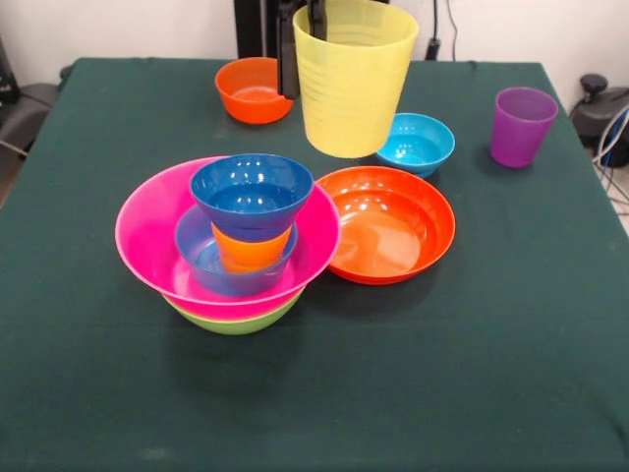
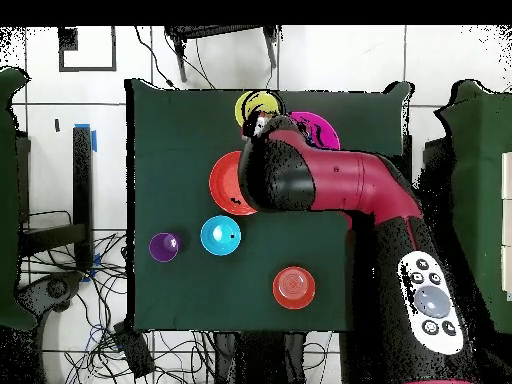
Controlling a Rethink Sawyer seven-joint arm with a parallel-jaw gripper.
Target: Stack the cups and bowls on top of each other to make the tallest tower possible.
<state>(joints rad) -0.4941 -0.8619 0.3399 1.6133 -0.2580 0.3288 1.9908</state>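
The end effector (image 1: 303, 29) is gripping the yellow cup (image 1: 354, 79) by its rim, one finger inside and one outside, and it's hanging in the air over the near middle of the desk (image 1: 511, 374), beside the pink bowl and the big orange bowl. The tower (image 1: 236, 241) is sitting to the left of it: green bowl (image 1: 236, 321) at the bottom, pink bowl (image 1: 147, 236), then a blue bowl (image 1: 201, 261), orange cup (image 1: 248, 251) and a dark blue bowl (image 1: 251, 195) on top. Looks like it's mid-carry, taking the cup over to the pile. Next it needs to line up over that top bowl and lower gently, since the pile looks a bit wobbly. The purple cup (image 1: 521, 125) and big orange bowl (image 1: 388, 224) are waiting on the right.
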